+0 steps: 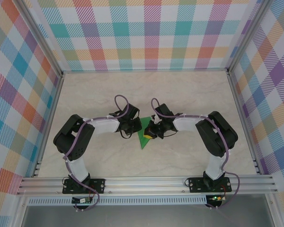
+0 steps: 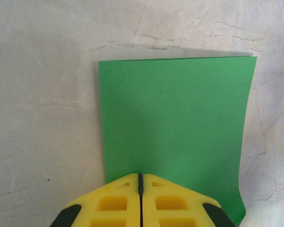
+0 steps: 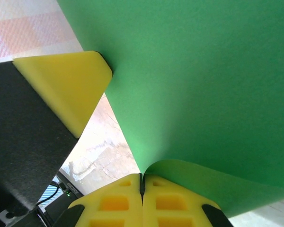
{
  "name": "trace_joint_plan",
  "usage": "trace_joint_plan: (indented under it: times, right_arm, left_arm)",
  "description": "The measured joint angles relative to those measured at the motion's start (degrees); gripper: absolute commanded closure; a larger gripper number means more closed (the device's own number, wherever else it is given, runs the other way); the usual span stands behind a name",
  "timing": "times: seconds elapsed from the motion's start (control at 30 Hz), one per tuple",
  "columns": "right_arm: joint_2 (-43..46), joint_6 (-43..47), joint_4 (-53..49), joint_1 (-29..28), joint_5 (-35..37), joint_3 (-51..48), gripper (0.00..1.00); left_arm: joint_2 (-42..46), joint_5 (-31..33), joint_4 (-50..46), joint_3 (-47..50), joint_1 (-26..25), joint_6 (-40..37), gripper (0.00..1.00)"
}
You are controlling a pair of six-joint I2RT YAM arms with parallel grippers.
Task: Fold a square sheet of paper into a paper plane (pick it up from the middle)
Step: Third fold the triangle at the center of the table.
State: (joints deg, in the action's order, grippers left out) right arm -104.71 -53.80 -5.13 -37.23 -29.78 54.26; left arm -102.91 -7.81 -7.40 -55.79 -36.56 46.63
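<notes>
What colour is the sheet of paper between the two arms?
The sheet of paper is plain bright green, clearest in the left wrist view.

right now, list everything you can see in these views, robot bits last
square sheet of paper: one, bright green, mid-table between the grippers, partly lifted off the surface and curved
table: one, pale marbled beige, under everything
enclosure walls: three sides, pastel checks, around the table
frame rail: silver metal, near edge, carrying both arm bases
cables: two, purple, looping above the wrists
left arm: one, black and white, elbow out, reaching inward
right arm: one, black and white, mirrored
left gripper: yellow fingers, shut on the sheet's edge
right gripper: yellow fingers, shut on the sheet, which bends into them
</notes>
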Motion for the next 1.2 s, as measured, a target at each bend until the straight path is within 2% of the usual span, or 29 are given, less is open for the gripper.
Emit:
trace_joint_plan:
  times: [1.2]
  right_arm:
    - [-2.25,2.49,0.02,-0.39,-0.70,0.20,0.95]
  left_arm:
    - [0.00,-0.50,0.07,0.04,0.00,-0.02,0.94]
